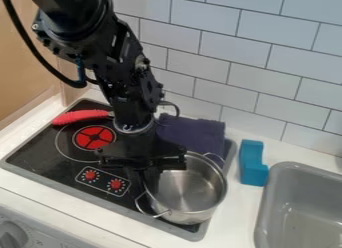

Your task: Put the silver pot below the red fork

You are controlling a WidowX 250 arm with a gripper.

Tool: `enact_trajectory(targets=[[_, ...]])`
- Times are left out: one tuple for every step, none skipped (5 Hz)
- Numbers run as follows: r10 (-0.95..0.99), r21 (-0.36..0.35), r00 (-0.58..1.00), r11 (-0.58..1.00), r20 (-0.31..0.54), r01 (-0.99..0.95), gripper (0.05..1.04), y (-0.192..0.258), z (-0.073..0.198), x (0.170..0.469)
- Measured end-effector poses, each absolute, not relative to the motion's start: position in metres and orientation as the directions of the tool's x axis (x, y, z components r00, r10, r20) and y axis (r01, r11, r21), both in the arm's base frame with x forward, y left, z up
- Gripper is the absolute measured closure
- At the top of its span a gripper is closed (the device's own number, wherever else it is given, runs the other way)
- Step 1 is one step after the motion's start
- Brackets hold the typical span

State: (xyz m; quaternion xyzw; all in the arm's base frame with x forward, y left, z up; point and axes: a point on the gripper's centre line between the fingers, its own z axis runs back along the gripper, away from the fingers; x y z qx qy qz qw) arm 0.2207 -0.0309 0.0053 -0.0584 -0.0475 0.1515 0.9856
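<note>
The gripper (148, 187) is hanging at the left rim of the silver pot (194, 188) on the stovetop's (41, 159) right side, presumably for carrying it below the red fork (81, 116), its jaws being nearly closed.

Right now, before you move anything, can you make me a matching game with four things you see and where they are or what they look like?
Things:
1. silver pot
2. red fork
3. cloth
4. blue block

Clues:
A. on the counter between the stove and the sink
B. dark purple
C. shiny metal, with loop handles
D. beside the big red circle

Right pairs: 1-C, 2-D, 3-B, 4-A
</note>
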Motion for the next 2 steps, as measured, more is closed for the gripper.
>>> enact_trajectory(targets=[[0.295, -0.148, 0.952, 0.948, 0.080, -0.281, 1.029, -0.033, 0.014, 0.210], [0.295, -0.173, 0.947, 0.947, 0.127, -0.272, 1.029, -0.035, 0.030, 0.207]])
